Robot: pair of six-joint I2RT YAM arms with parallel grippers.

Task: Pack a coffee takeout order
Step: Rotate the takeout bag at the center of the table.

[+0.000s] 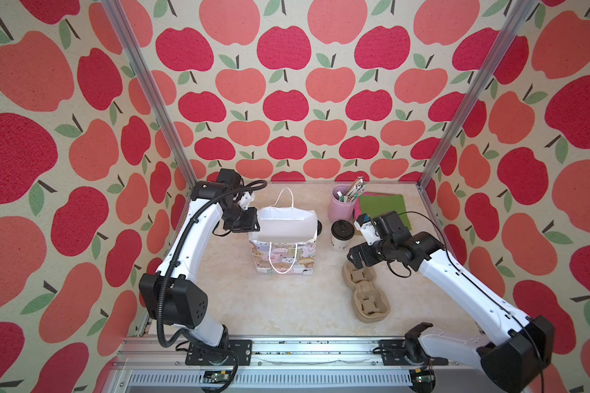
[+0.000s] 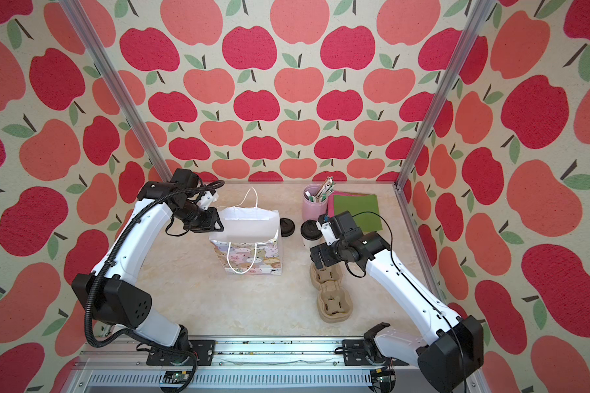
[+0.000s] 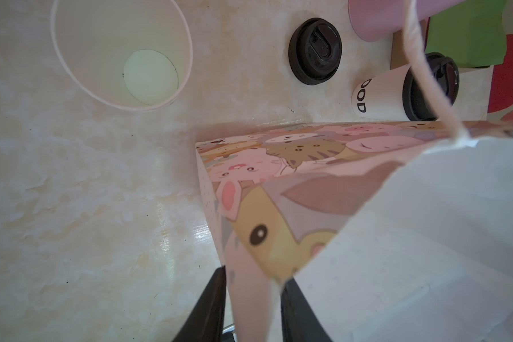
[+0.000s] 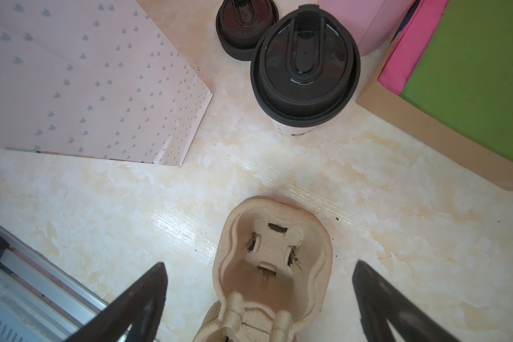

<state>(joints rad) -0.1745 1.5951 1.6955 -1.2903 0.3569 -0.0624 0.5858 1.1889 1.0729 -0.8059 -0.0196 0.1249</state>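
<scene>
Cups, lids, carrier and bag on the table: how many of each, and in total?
Paper cups: 2 (lidded cup, open empty cup)
Black lids: 2 (lid on the cup, loose lid)
Pulp carrier: 1
Paper bag: 1
Total: 6

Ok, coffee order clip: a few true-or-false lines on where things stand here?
1. The right gripper is open above the pulp carrier. True.
2. The lidded paper cup sits in the carrier. False: it stands on the table, apart from the carrier, whose wells are empty.
3. The animal-print gift bag lies flat. False: it stands upright with its mouth open.
4. A loose black lid lies on the table between bag and lidded cup. True.
5. The left gripper is over the carrier too. False: it is at the bag's rim, the paper between its fingers.
</scene>
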